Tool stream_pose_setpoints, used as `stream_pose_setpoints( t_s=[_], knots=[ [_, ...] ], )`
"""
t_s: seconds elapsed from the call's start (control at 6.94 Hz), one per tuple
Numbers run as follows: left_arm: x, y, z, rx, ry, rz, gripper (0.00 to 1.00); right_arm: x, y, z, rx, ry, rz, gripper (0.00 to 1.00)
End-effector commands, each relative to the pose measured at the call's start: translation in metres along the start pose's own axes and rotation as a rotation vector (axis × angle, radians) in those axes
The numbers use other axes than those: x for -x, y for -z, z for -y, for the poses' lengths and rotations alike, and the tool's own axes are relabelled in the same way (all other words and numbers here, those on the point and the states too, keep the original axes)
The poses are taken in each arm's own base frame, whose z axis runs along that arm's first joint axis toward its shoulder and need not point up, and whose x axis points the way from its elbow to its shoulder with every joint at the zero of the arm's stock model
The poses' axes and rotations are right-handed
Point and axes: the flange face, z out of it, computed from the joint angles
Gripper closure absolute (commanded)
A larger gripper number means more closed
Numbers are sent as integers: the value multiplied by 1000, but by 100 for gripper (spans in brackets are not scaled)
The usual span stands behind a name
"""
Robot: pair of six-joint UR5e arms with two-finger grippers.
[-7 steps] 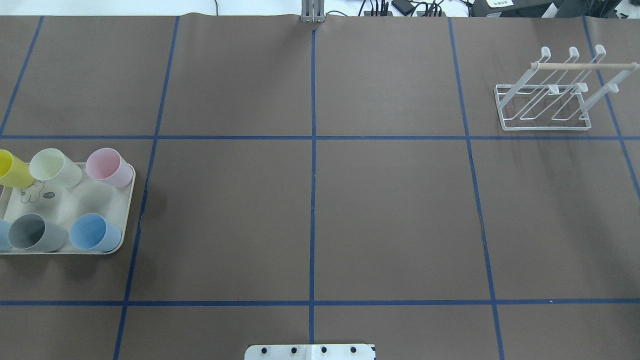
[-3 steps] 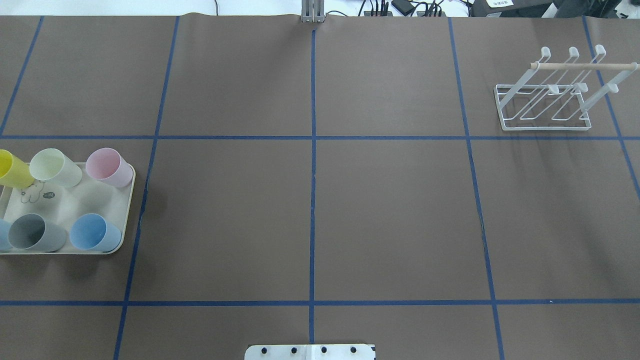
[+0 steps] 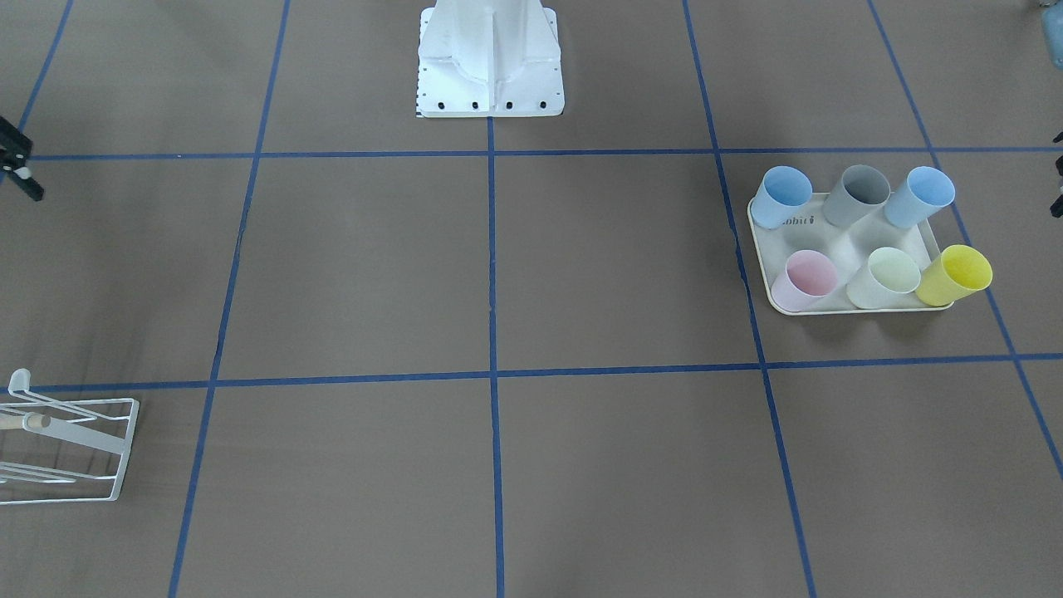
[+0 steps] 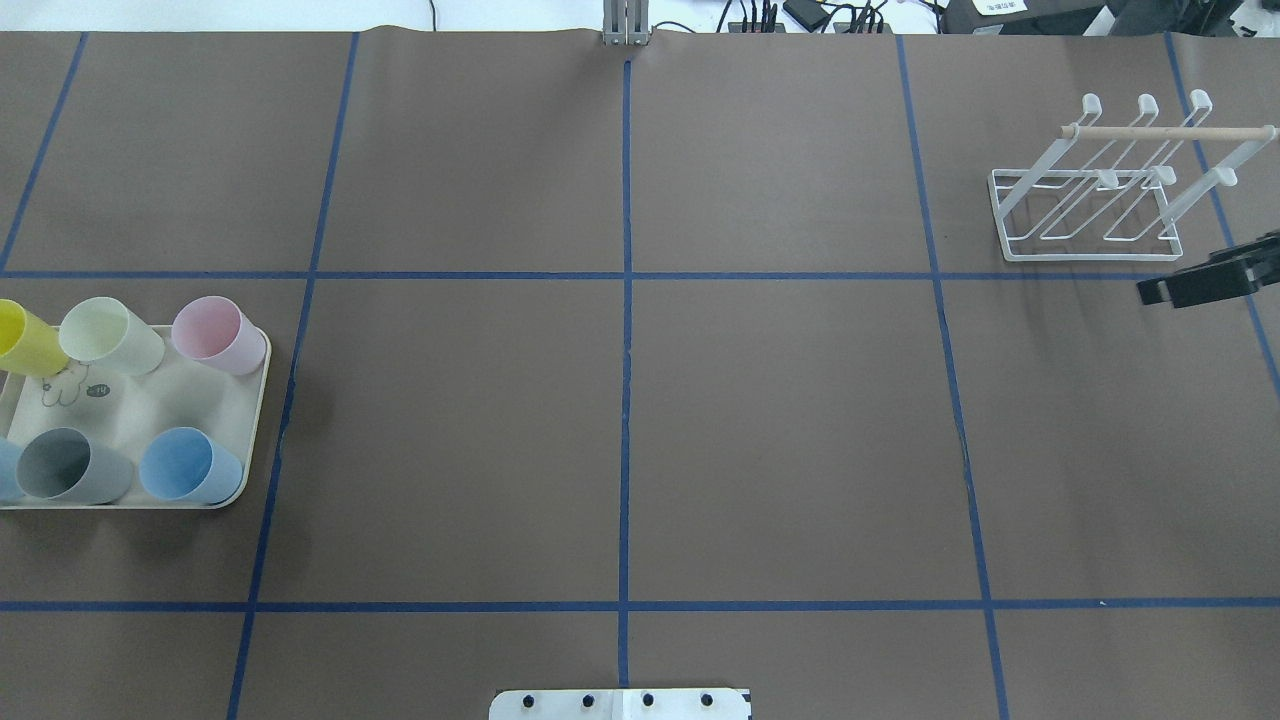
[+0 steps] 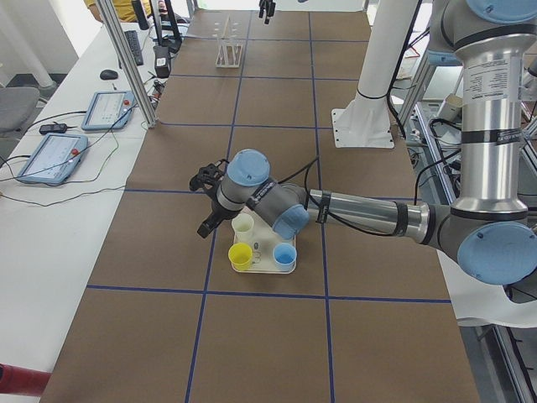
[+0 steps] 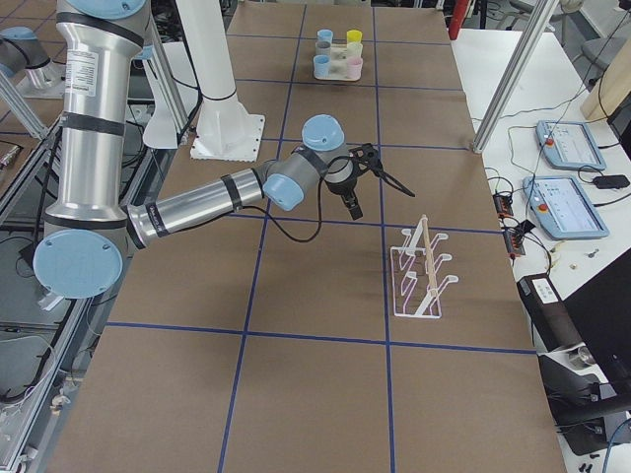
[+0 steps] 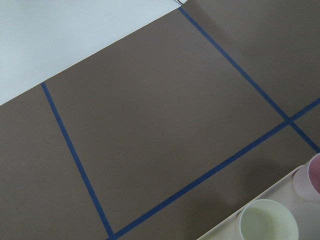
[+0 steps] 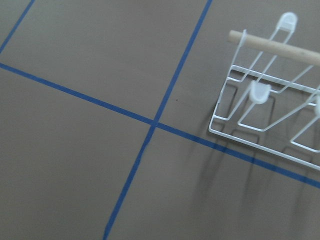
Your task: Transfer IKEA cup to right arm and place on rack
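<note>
Several pastel IKEA cups stand upright on a cream tray (image 4: 150,400) at the table's left: pink (image 4: 205,330), pale green (image 4: 100,332), yellow (image 4: 20,338), grey (image 4: 60,465) and blue (image 4: 185,465). My left gripper (image 5: 204,204) hovers just beyond the tray's outer side, fingers spread, open and holding nothing. Its wrist view catches the pale green cup (image 7: 267,220) and the pink cup (image 7: 312,175). The white wire rack (image 4: 1090,215) stands at the far right. My right gripper (image 4: 1165,285) hangs open beside it, also holding nothing, and its wrist view looks at the rack (image 8: 270,115).
The robot's white base plate (image 4: 620,703) sits at the near middle edge. Blue tape lines split the brown table cover into squares. Tablets and cables lie on the white bench (image 6: 567,168) beyond the table's far edge.
The right gripper has come into the overhead view at the right edge, just in front of the rack. Cups, tray and rack have not moved.
</note>
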Motion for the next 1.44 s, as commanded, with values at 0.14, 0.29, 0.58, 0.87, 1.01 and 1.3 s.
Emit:
stream_pose_setpoints(
  t_s=[0.14,0.29,0.58,0.87,1.01,1.3],
  knots=[
    [-6,-89,-47,-32,59,7,0,72,-34,8,23,-6,84,1],
    [-6,-103,-61,-24,49,-1,0,72,-34,7,24,-6,85,0],
    [-7,-118,-77,6,40,-12,0,72,-34,8,24,-6,85,0],
    [1,-129,-100,-13,21,-23,12,73,-35,7,27,-5,86,1],
    [2,-130,-104,-14,22,-25,46,72,-35,8,25,-5,85,0],
    [0,-128,-102,-22,11,-28,90,73,-35,7,26,-4,87,1]
  ],
)
